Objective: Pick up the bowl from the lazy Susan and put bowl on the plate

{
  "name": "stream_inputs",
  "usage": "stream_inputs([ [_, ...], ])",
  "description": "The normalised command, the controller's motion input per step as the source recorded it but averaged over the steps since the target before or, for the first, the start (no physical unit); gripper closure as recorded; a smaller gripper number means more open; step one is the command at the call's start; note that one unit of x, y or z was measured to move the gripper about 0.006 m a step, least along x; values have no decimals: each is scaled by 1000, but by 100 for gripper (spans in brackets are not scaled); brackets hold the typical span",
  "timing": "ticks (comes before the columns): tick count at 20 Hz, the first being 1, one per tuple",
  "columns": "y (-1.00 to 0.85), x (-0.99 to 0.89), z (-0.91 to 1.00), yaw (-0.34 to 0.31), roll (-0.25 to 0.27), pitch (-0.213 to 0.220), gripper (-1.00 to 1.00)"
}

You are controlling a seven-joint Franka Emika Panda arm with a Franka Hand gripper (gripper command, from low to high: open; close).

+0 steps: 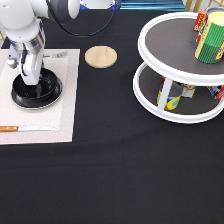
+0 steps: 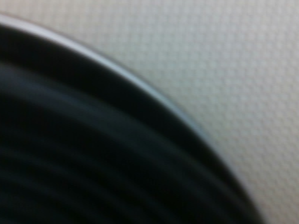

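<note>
The glossy black bowl (image 1: 44, 91) sits on the silver plate (image 1: 37, 107), whose thin rim shows around it, at the exterior view's left. My gripper (image 1: 29, 81) reaches down to the bowl's back rim and looks to be touching it. The wrist view shows the bowl's ridged rings (image 2: 71, 160) from very close, with the plate's silver edge (image 2: 142, 87) beside them. The white two-tier lazy Susan (image 1: 170, 35) stands at the exterior view's right, with no bowl on it.
The plate rests on a pale placemat (image 1: 65, 120) with a knife (image 1: 27, 128) at its lower edge. A wooden disc (image 1: 100, 56) lies beside the mat. A yellow-lidded green can (image 1: 210, 37) stands on the turntable's top tier, and more cans (image 1: 170, 95) below.
</note>
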Motion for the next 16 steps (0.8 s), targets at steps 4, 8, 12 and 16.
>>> stream_inputs([
  [4, 192, 354, 921, -24, -39, 237, -100],
  [8, 113, 381, 996, -25, -73, 189, -100],
  [12, 9, 78, 229, 0, -27, 17, -100],
  [16, 0, 0, 0, 0, 0, 0, -100],
])
